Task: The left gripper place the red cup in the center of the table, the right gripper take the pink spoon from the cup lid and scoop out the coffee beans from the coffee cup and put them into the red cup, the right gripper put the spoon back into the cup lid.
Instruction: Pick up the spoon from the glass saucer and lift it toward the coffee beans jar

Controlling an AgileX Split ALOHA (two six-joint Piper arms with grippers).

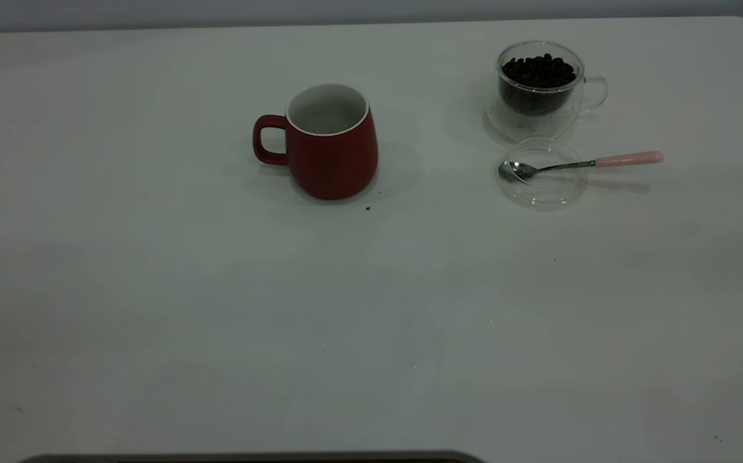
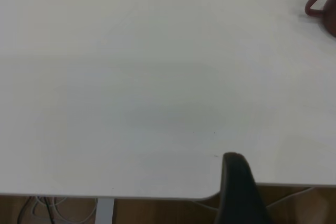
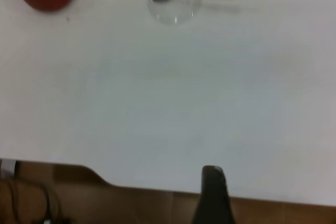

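Red cup [image 1: 331,149], matte with a white inside and loop handle, stands upper centre of the white surface [image 1: 217,308], while upper right the clear coffee cup [image 1: 541,87] holds dark coffee beans [image 1: 537,71] behind the glass cup lid [image 1: 541,175] bearing the pink spoon [image 1: 580,163]; whether either end effector is open cannot be told.

One red cup [image 1: 332,145], one coffee cup [image 1: 541,87], one cup lid [image 1: 541,190], one pink spoon [image 1: 580,164].
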